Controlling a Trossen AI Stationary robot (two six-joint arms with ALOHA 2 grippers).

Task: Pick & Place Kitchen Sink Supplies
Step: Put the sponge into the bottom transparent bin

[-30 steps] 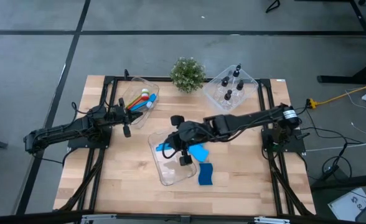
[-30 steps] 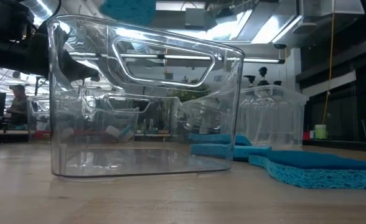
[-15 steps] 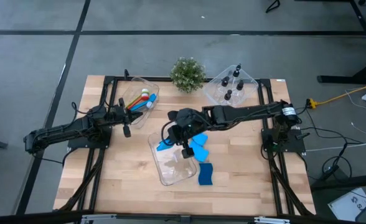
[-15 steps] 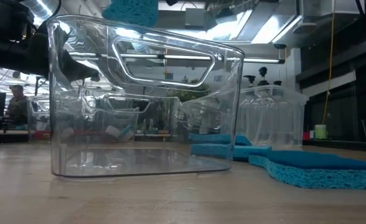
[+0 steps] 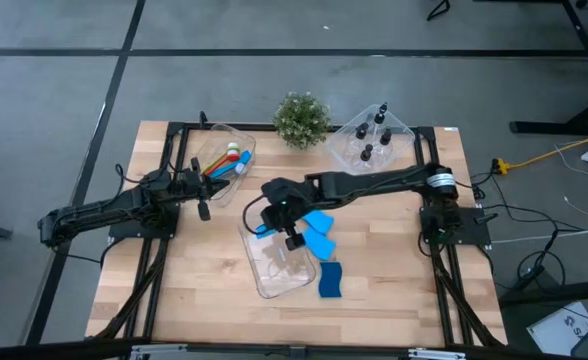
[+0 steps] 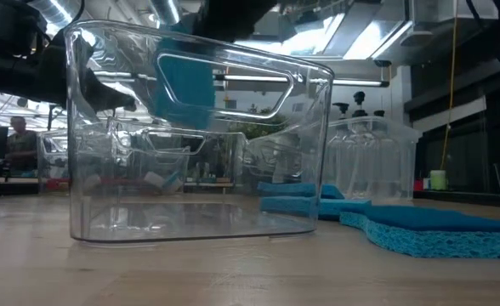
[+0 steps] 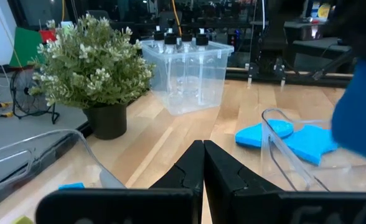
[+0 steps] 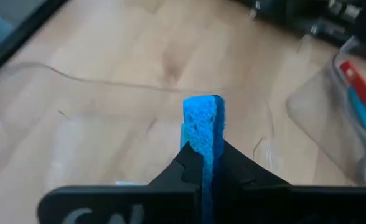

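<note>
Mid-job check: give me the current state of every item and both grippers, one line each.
right gripper: shut on blue sponge piece, over the middle bin.
middle bin: upright, nothing resting in it yet.
loose sponge pieces: flat on table beside that bin.
brush bin: holds brushes.
bottle bin: holds capped bottles, upright.
left gripper: shut, holding nothing, near brush bin.
plant: upright.

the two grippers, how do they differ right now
The right gripper is shut on a blue sponge piece, pinching it edge-on; the left gripper is shut on nothing.

The right gripper reaches out over the middle clear bin, with the sponge hanging inside its walls in the low view; the left gripper waits beside the brush bin on the table's left.

Both have their dark fingers closed.
</note>
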